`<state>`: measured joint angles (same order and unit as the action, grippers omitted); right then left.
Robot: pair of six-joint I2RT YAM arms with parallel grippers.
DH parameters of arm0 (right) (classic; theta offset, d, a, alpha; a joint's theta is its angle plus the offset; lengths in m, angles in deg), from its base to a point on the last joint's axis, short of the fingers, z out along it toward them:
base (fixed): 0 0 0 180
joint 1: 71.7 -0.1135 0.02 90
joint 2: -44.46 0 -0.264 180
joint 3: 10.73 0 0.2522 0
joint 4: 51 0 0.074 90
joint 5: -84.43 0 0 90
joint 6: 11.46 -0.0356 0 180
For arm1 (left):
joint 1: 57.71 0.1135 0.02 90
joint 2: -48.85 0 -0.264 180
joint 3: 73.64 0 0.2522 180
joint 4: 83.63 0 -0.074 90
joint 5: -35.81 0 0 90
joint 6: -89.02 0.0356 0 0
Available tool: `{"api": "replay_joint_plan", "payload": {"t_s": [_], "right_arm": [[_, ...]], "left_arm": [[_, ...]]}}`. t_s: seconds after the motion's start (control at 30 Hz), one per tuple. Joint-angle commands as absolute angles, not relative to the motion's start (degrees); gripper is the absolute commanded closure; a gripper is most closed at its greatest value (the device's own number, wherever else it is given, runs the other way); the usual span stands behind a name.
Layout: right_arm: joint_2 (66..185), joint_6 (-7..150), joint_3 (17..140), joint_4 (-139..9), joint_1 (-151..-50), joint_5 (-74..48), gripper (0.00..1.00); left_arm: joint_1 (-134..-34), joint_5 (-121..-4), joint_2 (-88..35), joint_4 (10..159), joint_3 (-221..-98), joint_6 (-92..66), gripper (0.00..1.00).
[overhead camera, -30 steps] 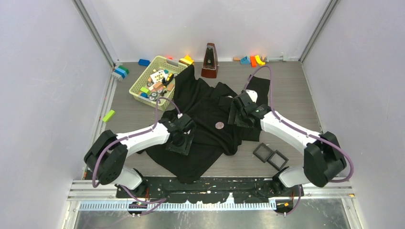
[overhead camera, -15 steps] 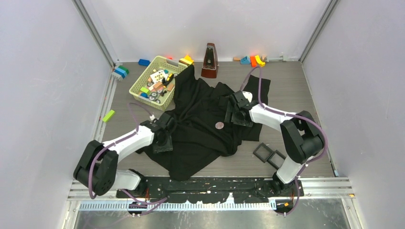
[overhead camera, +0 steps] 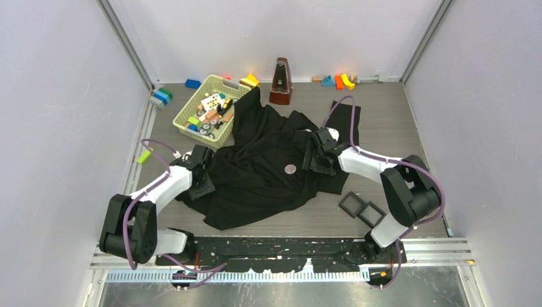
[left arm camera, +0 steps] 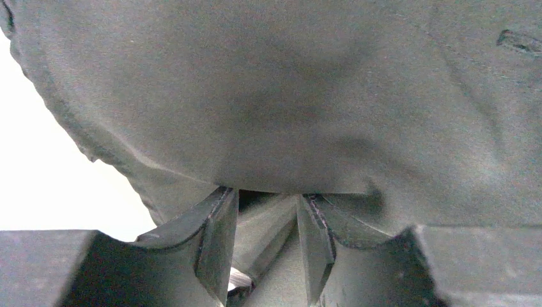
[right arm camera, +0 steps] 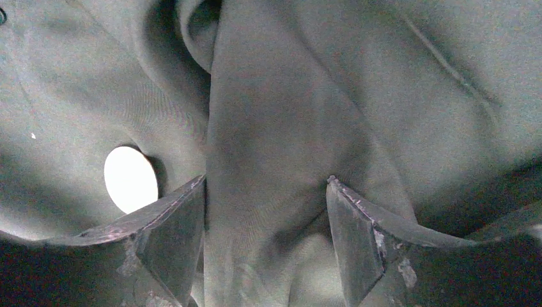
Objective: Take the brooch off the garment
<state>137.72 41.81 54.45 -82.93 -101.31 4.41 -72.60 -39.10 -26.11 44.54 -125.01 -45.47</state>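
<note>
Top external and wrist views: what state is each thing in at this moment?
brooch: lying on the garment, not gripped.
garment: crumpled, spread out.
left hand: part open over the garment, as far as shows.
right hand: open, straddling a fold beside the brooch.
basket: upright, full of small items.
metronome: upright.
black trays: flat, side by side.

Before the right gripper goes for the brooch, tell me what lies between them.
Nothing solid. The brooch lies uncovered just outside one finger of the open right gripper; only a raised fold of the garment runs between its fingers.
</note>
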Motion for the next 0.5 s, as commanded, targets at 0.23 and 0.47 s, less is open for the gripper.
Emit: {"api": "replay_joint_plan", "payload": {"t_s": [0.23, 0.47], "right_arm": [[133.53, 45.28, 59.51, -88.09, -101.93, 1.29, 0.28], [140.50, 45.67, 64.89, -90.39, -101.94, 2.03, 0.27]], "left_arm": [[-85.99, -32.87, -16.31, 38.75, -136.14, -38.68, 0.56], [-94.22, -47.08, -16.19, 53.21, -137.09, -29.64, 0.49]]}}
